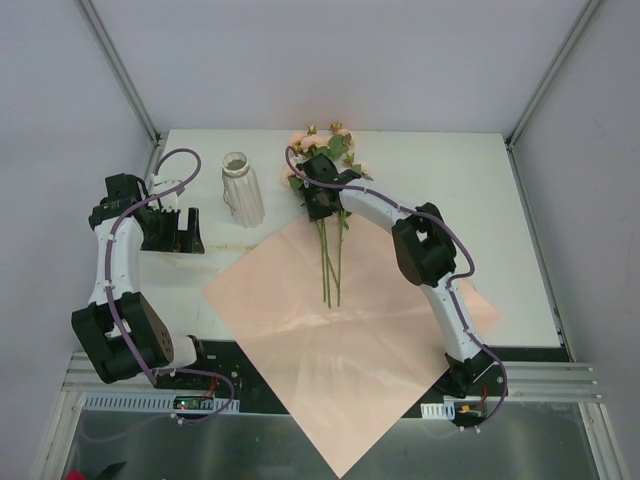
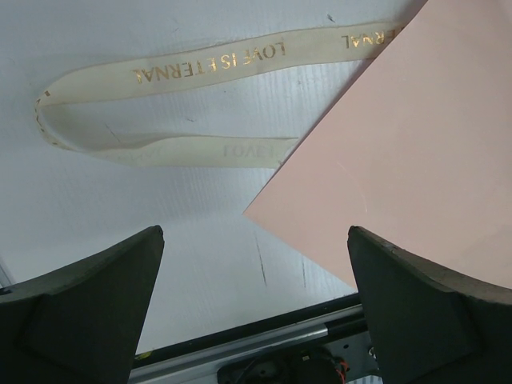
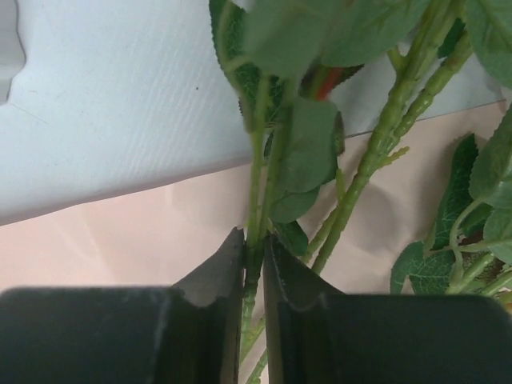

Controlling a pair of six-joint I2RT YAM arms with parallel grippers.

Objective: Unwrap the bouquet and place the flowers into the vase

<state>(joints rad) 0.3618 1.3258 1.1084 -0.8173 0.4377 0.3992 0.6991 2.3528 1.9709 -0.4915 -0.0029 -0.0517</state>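
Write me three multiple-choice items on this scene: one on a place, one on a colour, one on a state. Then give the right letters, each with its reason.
1. Where does the vase stand relative to the flowers?
A. to their left
B. to their right
C. on top of them

2. What colour is the lettering on the ribbon?
A. black
B. gold
C. red

3. How is the right gripper?
A. wide open
B. shut on nothing
C. shut on a flower stem

Answers:
1 A: the top view shows it upright, left of the blooms.
2 B: the left wrist view shows gold letters on cream.
3 C: the right wrist view shows its jaws pinching a green stem.
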